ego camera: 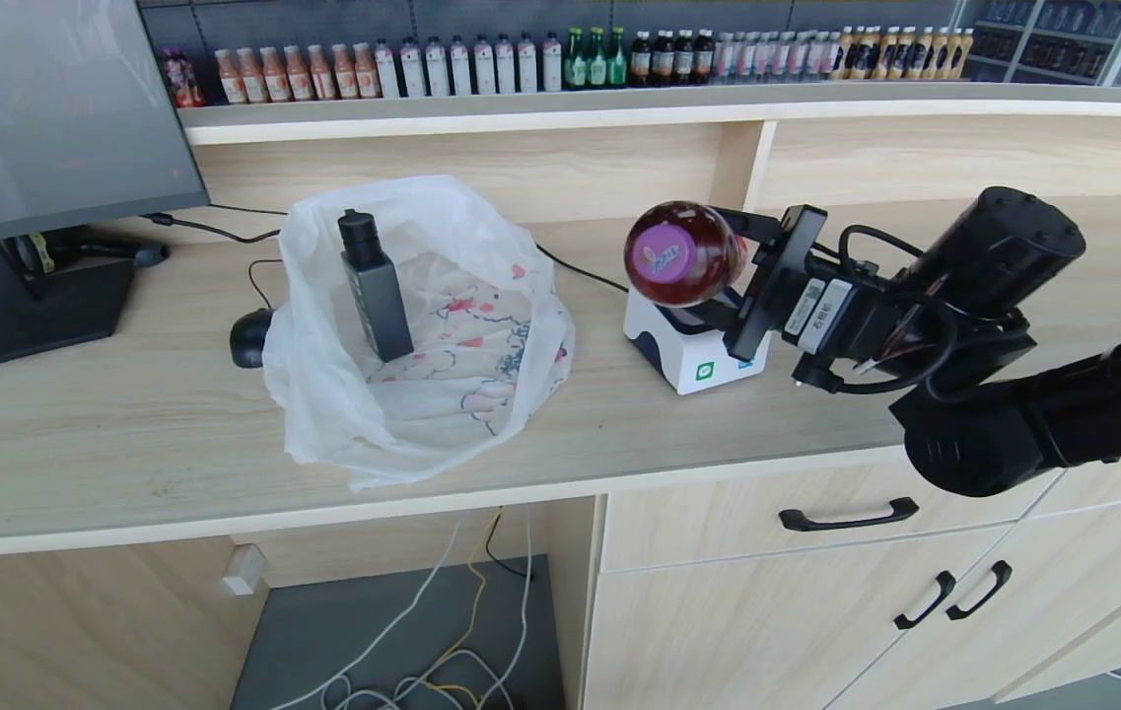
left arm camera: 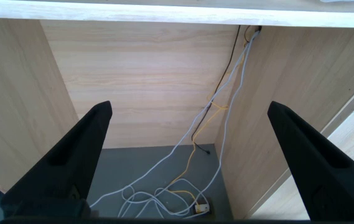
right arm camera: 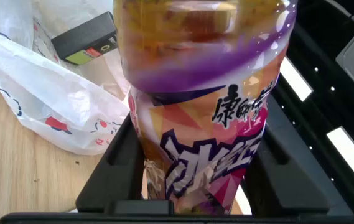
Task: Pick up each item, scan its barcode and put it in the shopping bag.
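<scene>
The shopping bag (ego camera: 422, 325) lies with its mouth open upward. A dark bottle (ego camera: 375, 286) stands in the left part of the opening, and the right part gives free entry from above. Right of the bag, a strip of open tabletop (ego camera: 599, 414) separates it from the white scanner (ego camera: 693, 355), above which the bottle (ego camera: 683, 253) hangs. A mouse (ego camera: 249, 337) touches the bag's left side, and the monitor (ego camera: 47, 108) stands farther left. Behind the bag a cable (ego camera: 580, 271) crosses the tabletop below the back panel (ego camera: 521, 168). In front of the bag a strip of open wood runs to the tabletop's edge.
</scene>
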{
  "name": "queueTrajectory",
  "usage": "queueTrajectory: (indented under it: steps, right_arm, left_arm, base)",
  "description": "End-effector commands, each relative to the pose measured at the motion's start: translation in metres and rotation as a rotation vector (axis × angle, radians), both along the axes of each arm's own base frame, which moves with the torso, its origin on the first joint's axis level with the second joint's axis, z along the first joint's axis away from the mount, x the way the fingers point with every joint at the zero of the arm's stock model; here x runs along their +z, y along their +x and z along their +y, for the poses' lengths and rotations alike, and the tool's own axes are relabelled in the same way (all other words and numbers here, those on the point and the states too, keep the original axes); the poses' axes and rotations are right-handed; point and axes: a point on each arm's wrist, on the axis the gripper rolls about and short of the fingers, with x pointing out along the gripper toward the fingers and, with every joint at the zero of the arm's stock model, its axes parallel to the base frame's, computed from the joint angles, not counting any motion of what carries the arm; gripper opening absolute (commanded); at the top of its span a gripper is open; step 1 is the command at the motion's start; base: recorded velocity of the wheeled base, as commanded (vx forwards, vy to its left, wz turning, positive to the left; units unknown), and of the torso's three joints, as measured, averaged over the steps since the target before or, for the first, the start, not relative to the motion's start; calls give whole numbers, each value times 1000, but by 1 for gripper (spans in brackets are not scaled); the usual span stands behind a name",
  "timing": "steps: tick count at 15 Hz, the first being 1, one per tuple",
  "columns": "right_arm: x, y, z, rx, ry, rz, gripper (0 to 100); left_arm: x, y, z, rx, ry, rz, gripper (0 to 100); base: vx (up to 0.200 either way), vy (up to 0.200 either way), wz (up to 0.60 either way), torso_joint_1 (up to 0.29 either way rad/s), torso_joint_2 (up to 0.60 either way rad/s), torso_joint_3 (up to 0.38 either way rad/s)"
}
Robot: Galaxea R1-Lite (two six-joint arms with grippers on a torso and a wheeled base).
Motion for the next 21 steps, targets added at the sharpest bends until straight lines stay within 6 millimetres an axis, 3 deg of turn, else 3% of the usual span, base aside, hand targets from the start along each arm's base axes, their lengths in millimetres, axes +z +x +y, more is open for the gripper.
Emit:
queueTrajectory:
  steps: [1, 21]
  right_arm:
    - [-4, -1, 0, 0, -6, 13, 0]
    - [-8, 3, -4, -19, -6, 26, 0]
  left_arm:
    - [0, 0, 0, 0, 0, -1, 100]
    - [0, 0, 0, 0, 0, -1, 100]
  base:
    - [0, 0, 0, 0, 0, 0]
    - [0, 0, 0, 0, 0, 0]
